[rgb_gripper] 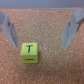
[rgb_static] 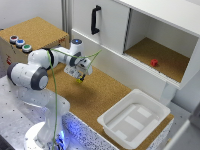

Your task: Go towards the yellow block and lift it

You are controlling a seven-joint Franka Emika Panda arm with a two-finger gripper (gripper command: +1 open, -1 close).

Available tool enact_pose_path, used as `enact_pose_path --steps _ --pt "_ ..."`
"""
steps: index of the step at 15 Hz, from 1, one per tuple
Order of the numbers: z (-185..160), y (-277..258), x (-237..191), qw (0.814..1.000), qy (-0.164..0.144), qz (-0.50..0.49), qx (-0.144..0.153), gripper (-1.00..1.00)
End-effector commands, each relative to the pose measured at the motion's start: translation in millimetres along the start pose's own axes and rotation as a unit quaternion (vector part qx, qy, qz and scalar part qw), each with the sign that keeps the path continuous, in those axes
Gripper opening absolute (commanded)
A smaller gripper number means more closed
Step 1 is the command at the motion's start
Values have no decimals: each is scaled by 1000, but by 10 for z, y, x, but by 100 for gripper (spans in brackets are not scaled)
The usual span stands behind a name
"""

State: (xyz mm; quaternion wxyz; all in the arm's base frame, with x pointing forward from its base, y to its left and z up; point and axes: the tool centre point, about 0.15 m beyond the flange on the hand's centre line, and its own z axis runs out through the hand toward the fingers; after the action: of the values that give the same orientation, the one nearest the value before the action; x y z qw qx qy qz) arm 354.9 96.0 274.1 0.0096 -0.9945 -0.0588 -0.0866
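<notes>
The yellow block (rgb_gripper: pixel 29 51) is a small cube with a dark "T" on its top face, resting on the cork surface. In the wrist view it lies between my two fingers (rgb_gripper: pixel 11 30), closer to one of them than the other. My gripper (rgb_gripper: pixel 40 46) is open and holds nothing. In the exterior view the gripper (rgb_static: pixel 80 75) points down just above the cork table, and the yellow block (rgb_static: pixel 80 80) shows as a small speck right below the fingertips.
A small red block (rgb_static: pixel 154 62) sits in the open cabinet compartment at the exterior view's right. A white tray (rgb_static: pixel 150 107) stands at the front right. A cabinet door with a black handle (rgb_static: pixel 95 20) is behind. A box with coloured buttons (rgb_static: pixel 20 43) is at the left.
</notes>
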Motion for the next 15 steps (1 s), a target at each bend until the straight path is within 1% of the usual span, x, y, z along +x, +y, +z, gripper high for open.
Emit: enact_pose_path --steps 1,2,3,7,10,12,13,15 --pt "-25 -23 8 1000 -10 5 -13 100" --pt "0 0 0 1000 0 0 0 100" --pt "46 -86 -14 1000 3 -1 8 100" --pt "208 -332 13 1000 -5 -10 16 100" --pt "346 -383 51 1000 -12 -14 16 100" --pt "439 -378 93 1000 -14 -14 10 100" --pt "517 -360 142 1000 -14 -13 1 100" --pt "619 -352 245 1000 -19 -15 -1 100"
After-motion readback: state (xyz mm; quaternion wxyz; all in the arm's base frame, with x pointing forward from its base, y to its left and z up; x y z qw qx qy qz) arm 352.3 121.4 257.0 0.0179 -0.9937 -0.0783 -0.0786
